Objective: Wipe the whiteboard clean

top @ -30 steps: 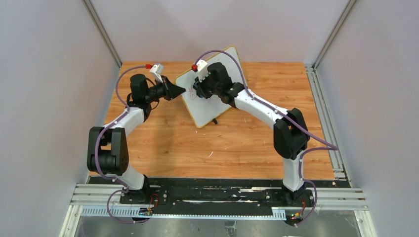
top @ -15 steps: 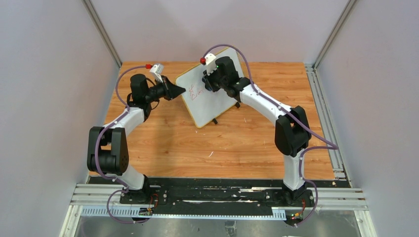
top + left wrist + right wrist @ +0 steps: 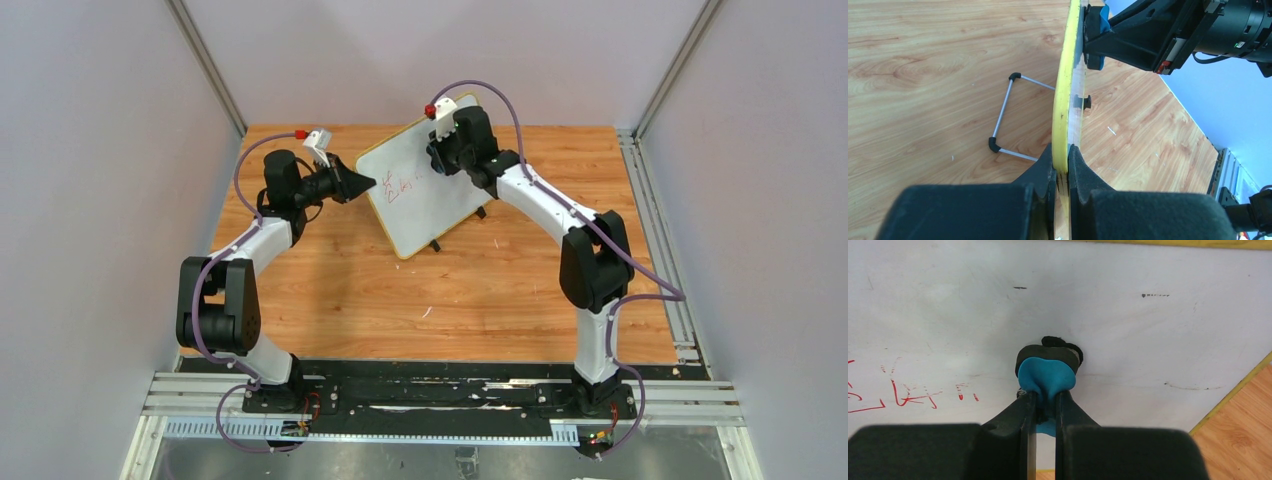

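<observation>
The whiteboard (image 3: pixel 425 195), white with a yellow rim, stands tilted on the wooden table. Red characters (image 3: pixel 398 186) remain near its left edge; they also show at the left of the right wrist view (image 3: pixel 903 392). My left gripper (image 3: pixel 368 182) is shut on the board's left edge, the yellow rim (image 3: pixel 1064 125) pinched between its pads. My right gripper (image 3: pixel 437 152) is shut on a blue eraser (image 3: pixel 1046 377) with a black pad, pressed against the board's upper right area (image 3: pixel 1128 340). The eraser also shows in the left wrist view (image 3: pixel 1096 35).
The board's wire stand (image 3: pixel 1004 120) with black feet rests on the table behind it. Grey walls and aluminium frame posts (image 3: pixel 205 65) enclose the table. A metal rail (image 3: pixel 655 215) runs along the right edge.
My right gripper has slid the eraser up and right across the board, away from the red characters, which are now uncovered. The left gripper has stayed put on the board's edge.
</observation>
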Controlling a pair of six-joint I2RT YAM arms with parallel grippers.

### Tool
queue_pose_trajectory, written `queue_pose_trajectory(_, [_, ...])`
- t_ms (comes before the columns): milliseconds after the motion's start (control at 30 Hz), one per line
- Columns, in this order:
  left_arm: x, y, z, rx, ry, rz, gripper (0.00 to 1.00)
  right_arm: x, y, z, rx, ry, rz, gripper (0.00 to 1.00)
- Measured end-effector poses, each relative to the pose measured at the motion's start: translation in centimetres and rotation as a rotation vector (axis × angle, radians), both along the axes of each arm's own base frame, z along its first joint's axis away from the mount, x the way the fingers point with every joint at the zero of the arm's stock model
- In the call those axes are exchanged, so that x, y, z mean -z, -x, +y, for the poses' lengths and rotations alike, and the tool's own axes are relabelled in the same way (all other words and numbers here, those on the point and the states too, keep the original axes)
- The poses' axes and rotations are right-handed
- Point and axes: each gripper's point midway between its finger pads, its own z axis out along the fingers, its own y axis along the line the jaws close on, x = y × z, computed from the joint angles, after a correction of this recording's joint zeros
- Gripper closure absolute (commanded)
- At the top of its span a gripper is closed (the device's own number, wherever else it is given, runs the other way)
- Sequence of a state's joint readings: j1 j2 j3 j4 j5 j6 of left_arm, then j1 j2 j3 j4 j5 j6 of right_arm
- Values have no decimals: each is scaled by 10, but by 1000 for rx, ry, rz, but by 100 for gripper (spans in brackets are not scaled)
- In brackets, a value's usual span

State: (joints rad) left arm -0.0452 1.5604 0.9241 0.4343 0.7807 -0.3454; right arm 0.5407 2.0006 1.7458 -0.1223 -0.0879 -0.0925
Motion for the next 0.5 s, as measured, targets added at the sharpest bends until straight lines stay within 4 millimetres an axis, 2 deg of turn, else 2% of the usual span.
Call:
queue_pose_trajectory(300, [0,0,0,-1,-1,1,100,13,15,7,-3,-55,18,99])
queue_pose_trajectory(500, [1,0,0,-4,-1,4,100,21,32,24,-27,-46,32,99])
